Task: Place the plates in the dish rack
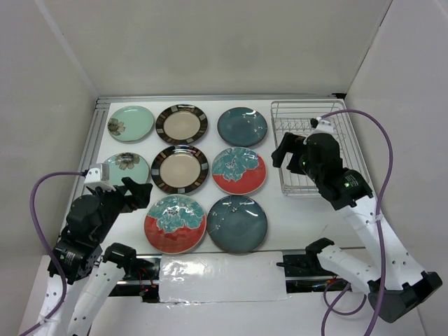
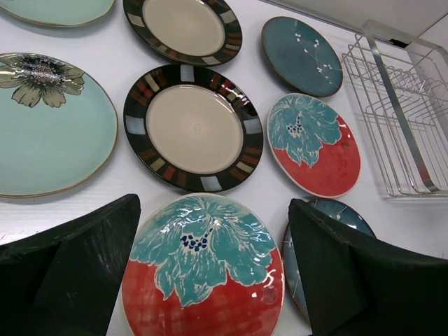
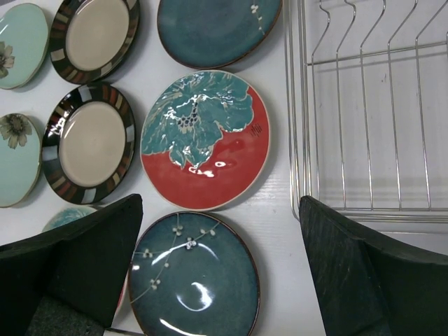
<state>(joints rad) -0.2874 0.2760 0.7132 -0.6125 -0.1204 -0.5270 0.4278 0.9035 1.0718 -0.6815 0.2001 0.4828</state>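
At the left, the left gripper [image 1: 137, 190] has its matte black, wedge-shaped fingers [image 2: 77, 266] spread wide and holds nothing. In its wrist view the gap frames the near red-and-teal plate [image 1: 175, 223].

All eight round, glossy ceramic plates lie flat on the smooth white table [image 1: 280, 206], none of them in the rack. The left column holds the far mint-green plate [image 1: 130, 123] and the near mint-green plate [image 1: 127, 168]. Each has a thin tan edge and a painted flower with a dark centre.

Next come the far cream plate [image 1: 181, 124] and the near cream plate [image 1: 180, 169]. Their broad dark rims are broken by blocks of white, brown and red stripes. The near red-and-teal plate lies in front of them, with a teal leafy bloom over a red lower half.

The third column runs from the far dark teal plate [image 1: 242, 127], dotted with white blossom sprigs, to the middle red-and-teal plate [image 1: 239, 171] and then the near dark teal plate [image 1: 237, 223]. A small dark mark [image 3: 255, 128] sits on the middle plate's red glaze, too small to read.

At the right stands the rectangular silver wire dish rack [image 1: 297, 115], with thin upright tines and raised sides. In the top view the right gripper [image 1: 285, 150] overlaps its left side. Its black fingers are spread wide and empty, and its wrist view shows the near dark teal plate between them.
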